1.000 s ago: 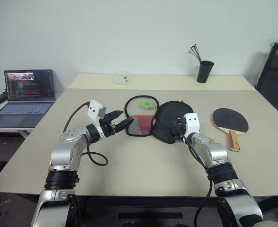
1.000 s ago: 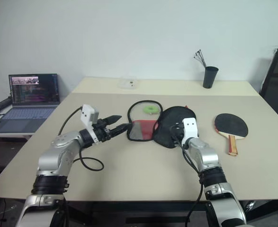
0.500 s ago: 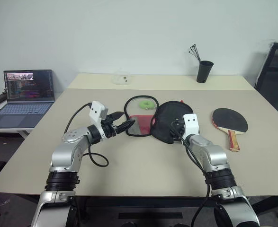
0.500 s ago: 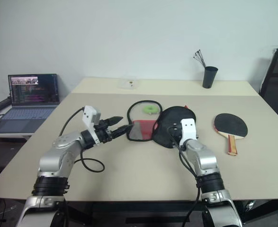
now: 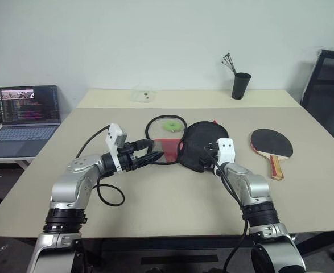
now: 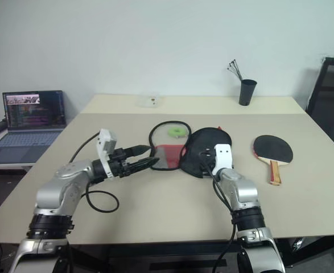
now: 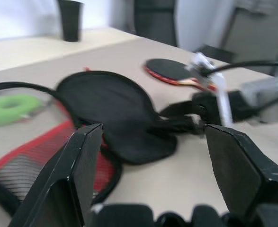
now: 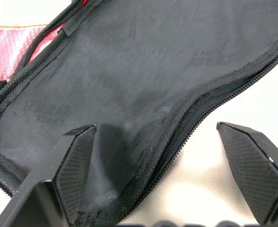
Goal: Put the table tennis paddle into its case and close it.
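Observation:
The case (image 5: 188,143) lies unzipped and spread open mid-table: a mesh half with a red panel (image 5: 167,145) and green tag (image 5: 170,125), and a black flap (image 5: 200,145) beside it. The table tennis paddle (image 5: 272,145) lies flat to the right of the case, black face up, wooden handle toward me. My left gripper (image 5: 154,155) is open, pointing rightward at the near edge of the red panel; the left wrist view has the flap (image 7: 115,109) ahead of it. My right gripper (image 8: 155,127) is open, its fingers straddling the flap's near zip edge (image 8: 195,118).
An open laptop (image 5: 27,108) sits on a side table at far left. A black cup with pens (image 5: 240,85) and a small clear container (image 5: 141,94) stand at the table's back. A black chair (image 5: 326,85) is at the right.
The camera has shifted, sliding the scene leftward. My left gripper has drawn back slightly and turned more to the right toward the case. The right gripper and the paddle have stayed put.

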You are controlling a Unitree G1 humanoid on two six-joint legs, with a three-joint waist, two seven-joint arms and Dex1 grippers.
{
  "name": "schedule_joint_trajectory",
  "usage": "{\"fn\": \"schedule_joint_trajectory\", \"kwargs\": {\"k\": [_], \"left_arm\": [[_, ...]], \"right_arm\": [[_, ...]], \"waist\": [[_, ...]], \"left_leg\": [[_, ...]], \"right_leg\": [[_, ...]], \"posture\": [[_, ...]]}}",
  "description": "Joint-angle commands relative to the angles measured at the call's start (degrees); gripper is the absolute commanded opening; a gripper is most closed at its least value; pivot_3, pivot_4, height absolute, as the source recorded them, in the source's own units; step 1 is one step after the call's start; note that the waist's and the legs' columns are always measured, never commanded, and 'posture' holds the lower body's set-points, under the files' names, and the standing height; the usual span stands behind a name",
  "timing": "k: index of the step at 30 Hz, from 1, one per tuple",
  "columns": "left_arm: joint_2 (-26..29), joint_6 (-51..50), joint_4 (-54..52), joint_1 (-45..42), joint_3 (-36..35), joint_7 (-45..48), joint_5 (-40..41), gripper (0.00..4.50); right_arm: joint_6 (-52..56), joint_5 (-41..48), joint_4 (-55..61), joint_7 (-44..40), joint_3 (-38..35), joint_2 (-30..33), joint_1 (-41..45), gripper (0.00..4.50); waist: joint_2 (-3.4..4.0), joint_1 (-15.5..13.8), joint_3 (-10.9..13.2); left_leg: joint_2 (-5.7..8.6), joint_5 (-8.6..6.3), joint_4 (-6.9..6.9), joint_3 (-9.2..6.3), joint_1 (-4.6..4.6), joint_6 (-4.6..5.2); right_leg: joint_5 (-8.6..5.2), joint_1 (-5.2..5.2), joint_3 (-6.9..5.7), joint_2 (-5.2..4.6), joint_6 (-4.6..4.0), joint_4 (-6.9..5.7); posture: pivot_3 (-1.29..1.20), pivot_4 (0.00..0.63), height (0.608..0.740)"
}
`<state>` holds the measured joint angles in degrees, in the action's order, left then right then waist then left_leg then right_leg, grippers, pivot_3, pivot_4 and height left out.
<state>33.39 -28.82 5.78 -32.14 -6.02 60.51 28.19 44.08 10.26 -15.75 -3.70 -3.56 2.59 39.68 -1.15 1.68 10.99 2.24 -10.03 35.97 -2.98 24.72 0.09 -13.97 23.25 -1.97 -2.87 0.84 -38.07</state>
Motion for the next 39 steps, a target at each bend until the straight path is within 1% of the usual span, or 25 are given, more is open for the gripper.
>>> {"fn": "schedule_joint_trajectory", "kwargs": {"k": [1, 3, 4, 8, 14, 19, 25, 31, 35, 39], "left_arm": [[4.21, -0.70, -2.59, -0.17, 0.36, 5.76, 1.64, 3.71], [6.64, -1.09, -2.55, 0.10, 0.75, 8.67, 1.80, 3.71], [7.84, -1.03, -2.39, 0.26, 0.95, 9.94, 1.67, 3.71], [11.24, -1.15, -2.11, 0.47, 1.09, 13.51, 1.81, 3.71], [12.85, -2.43, -4.71, 1.62, 1.37, 15.83, 2.45, 3.71], [12.54, -4.30, -8.84, 3.42, 1.37, 15.60, 3.73, 3.71], [12.31, -5.90, -12.62, 5.37, 1.70, 15.08, 5.16, 3.71], [11.99, -6.28, -13.27, 5.46, 2.22, 15.07, 5.47, 3.71], [11.64, -5.84, -12.29, 4.45, 3.16, 14.97, 5.23, 3.71], [11.16, -5.35, -11.35, 3.47, 4.14, 14.92, 4.78, 3.71]], "right_arm": [[-1.56, 0.09, -1.51, -1.17, 0.45, -0.45, 1.76, 4.31], [-2.29, -0.13, -1.93, -1.62, 0.94, -0.39, 2.21, 3.93], [-2.57, -0.23, -2.11, -1.74, 1.12, -0.41, 2.42, 3.61], [-3.19, -0.21, -2.00, -2.45, 1.73, -1.14, 3.03, 2.14], [-1.82, 0.56, 0.61, -3.13, 2.47, -2.17, 2.77, 0.03], [4.09, 2.88, 6.90, -5.41, 2.44, -1.20, 1.15, 0.03], [14.83, 6.47, 17.74, -8.11, 0.62, 3.99, -3.35, 0.03], [23.81, 10.40, 24.16, -10.78, -3.30, 10.29, -6.84, 0.03], [25.00, 10.81, 23.64, -12.55, -4.64, 14.89, -7.00, 0.03], [23.89, 10.57, 20.81, -13.29, -5.17, 16.84, -5.10, 0.03]], "waist": [[0.00, 0.23, 0.00], [0.00, 0.31, 0.00], [0.00, 0.32, 0.00], [0.02, 0.27, 0.01], [0.03, 0.22, 0.02], [0.04, 0.18, 0.03], [0.04, 0.06, 0.03], [0.04, -0.05, 0.03], [0.04, -0.05, 0.03], [0.04, -0.09, 0.03]], "left_leg": [[0.00, 0.00, -0.01, 0.01, -0.02, 0.00], [-0.02, 0.00, -0.02, 0.01, -0.03, 0.00], [-0.02, 0.00, -0.04, 0.01, -0.03, 0.00], [-0.04, 0.00, -0.13, -0.03, -0.03, 0.00], [-0.04, 0.00, -0.20, -0.06, -0.03, 0.00], [-0.04, 0.00, -0.21, -0.09, -0.02, -0.01], [-0.03, 0.00, -0.22, -0.11, -0.01, -0.01], [-0.03, -0.01, -0.22, -0.12, 0.00, -0.01], [-0.03, -0.01, -0.24, -0.11, 0.01, 0.00], [-0.03, -0.01, -0.24, -0.10, 0.02, 0.00]], "right_leg": [[0.00, 0.00, 0.01, 0.00, 0.00, 0.00], [-0.02, 0.00, 0.01, 0.01, 0.02, 0.00], [-0.03, 0.00, 0.01, 0.02, 0.01, 0.00], [-0.07, 0.03, 0.04, 0.02, -0.07, 0.03], [-0.09, 0.04, 0.08, 0.01, -0.11, 0.07], [-0.12, 0.04, 0.08, -0.01, -0.08, 0.07], [-0.25, 0.04, 0.05, -0.05, 0.03, 0.09], [-0.37, 0.04, 0.02, -0.07, -0.12, 0.09], [-0.37, 0.04, 0.00, -0.07, -0.10, 0.10], [-0.34, 0.04, -0.01, -0.07, -0.06, 0.10]], "posture": [[0.00, 0.150, 0.740], [0.00, 0.150, 0.740], [0.00, 0.150, 0.740], [0.00, 0.150, 0.740], [0.00, 0.150, 0.740], [0.00, 0.150, 0.740], [0.00, 0.150, 0.740], [0.00, 0.150, 0.740], [0.00, 0.150, 0.740], [0.00, 0.150, 0.740]]}}
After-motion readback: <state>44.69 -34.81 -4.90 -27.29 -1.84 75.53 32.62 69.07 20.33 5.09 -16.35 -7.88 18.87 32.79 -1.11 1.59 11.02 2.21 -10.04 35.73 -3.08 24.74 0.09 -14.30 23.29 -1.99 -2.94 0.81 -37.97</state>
